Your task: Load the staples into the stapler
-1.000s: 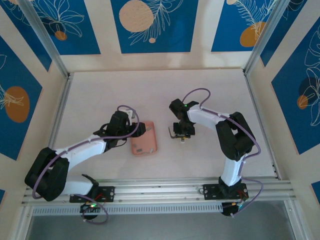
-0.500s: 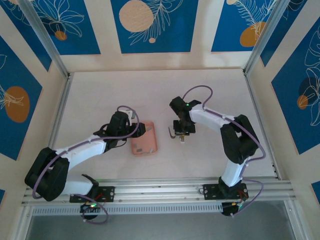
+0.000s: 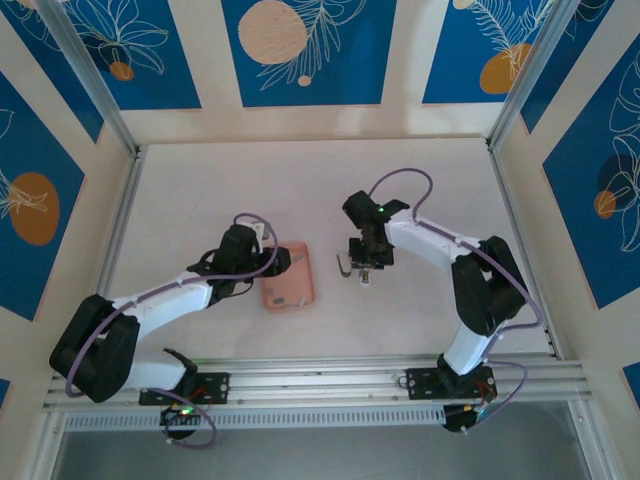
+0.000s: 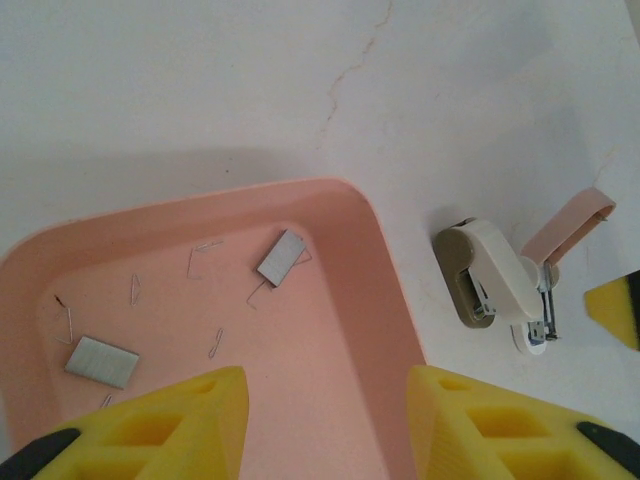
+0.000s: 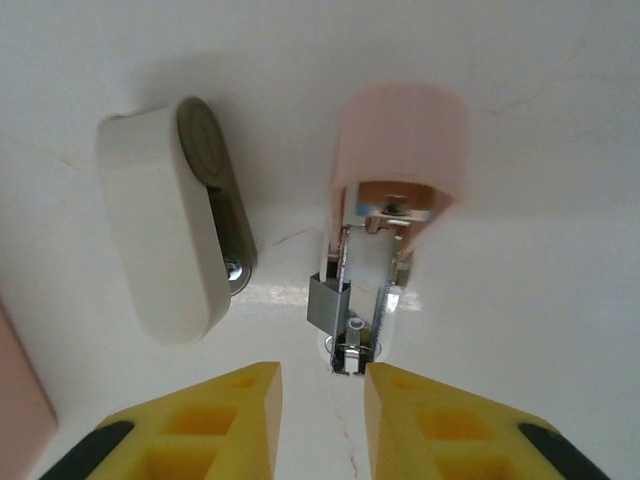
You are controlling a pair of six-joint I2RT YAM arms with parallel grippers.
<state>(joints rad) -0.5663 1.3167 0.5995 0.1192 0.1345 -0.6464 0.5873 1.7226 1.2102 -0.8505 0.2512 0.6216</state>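
— Left gripper (image 4: pixel 325 410) hangs over the tray (image 4: pixel 372 262), fingers apart, and we see the staples (image 4: pixel 101 361) lying inside it.
— Stapler (image 5: pixel 400 140) lies open just beside the tray. Right gripper (image 5: pixel 322 390) has its fingers barely apart at the metal channel (image 5: pixel 362 275); whether they touch it, we can't tell. Grey piece (image 5: pixel 327 302) there: unclear.

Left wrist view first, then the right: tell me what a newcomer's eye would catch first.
The salmon-pink tray grabs the eye, with grey strips of staples lying in it, just ahead of the left gripper and its open jaws. Right of it on the white table lies the stapler, swung open. In the right wrist view its pink top and bare metal channel sit ahead of the right gripper, jaws slightly apart and empty.
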